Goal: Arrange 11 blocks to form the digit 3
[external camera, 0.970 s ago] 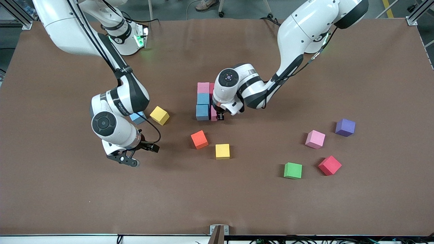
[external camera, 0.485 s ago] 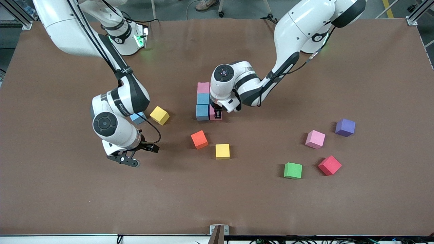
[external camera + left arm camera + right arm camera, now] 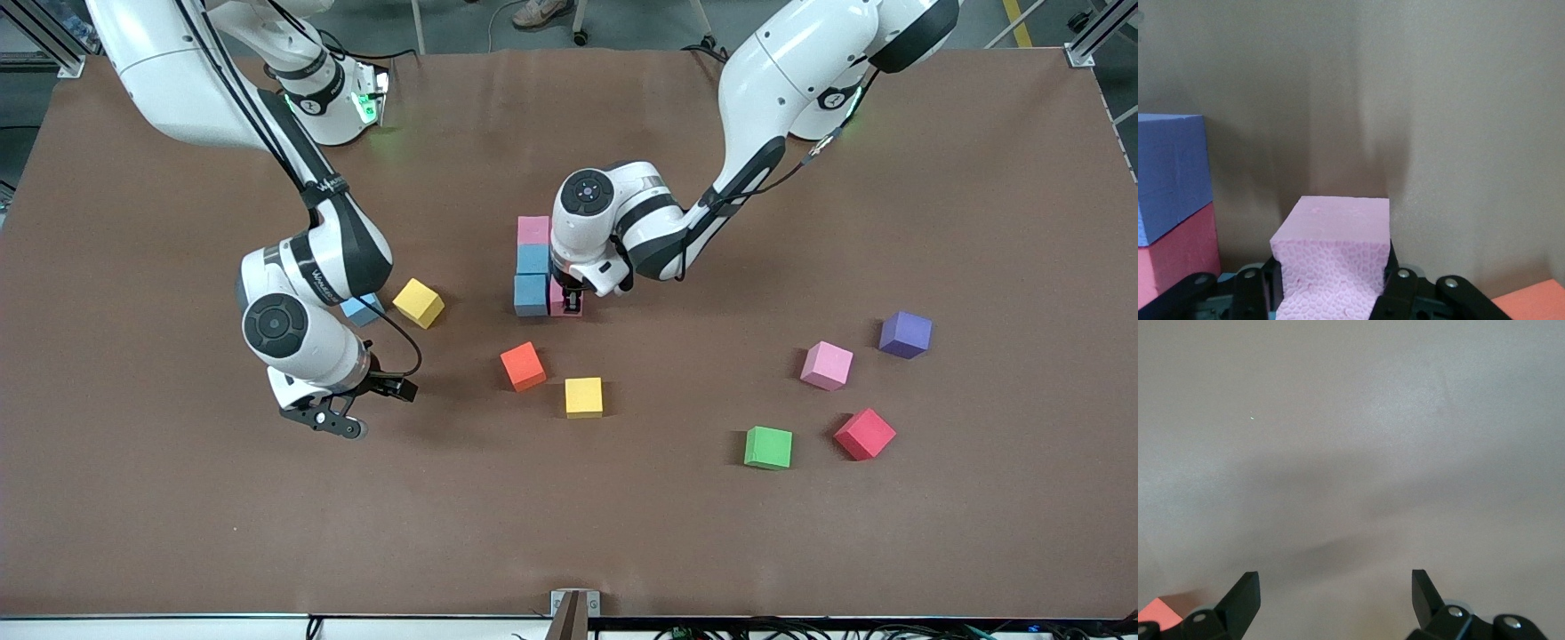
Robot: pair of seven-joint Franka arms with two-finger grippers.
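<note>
A brown matte table (image 3: pixel 622 533) fills my view, with grey shop floor past its top edge. My left gripper (image 3: pixel 573 302) is clamped on a pink foam cube (image 3: pixel 1331 257) and has it low beside the started figure, a column of 1 pink foam cube (image 3: pixel 533 230) and 2 blue foam cubes (image 3: pixel 532 276), with a red-pink cube and then a darker blue one beside its far pink end; the held cube sits just beside the nearest blue one, on the left arm's side. I judge this the placing step: next I should confirm it rests flat and flush, then release and lift straight up so nothing shifts. My right gripper (image 3: pixel 333 418) waits over bare table with its jaws wide and nothing between them. Loose stock lies around: an orange-red cube (image 3: pixel 523 365) and a yellow cube (image 3: pixel 583 396) nearer the camera, another yellow cube (image 3: pixel 419 302) and a pale blue cube (image 3: pixel 360 309) by the right arm, and green (image 3: pixel 768 447), red (image 3: pixel 864 434), pink (image 3: pixel 826 365) and purple (image 3: pixel 905 334) cubes toward the left arm's end. Nothing blocks the figure.
</note>
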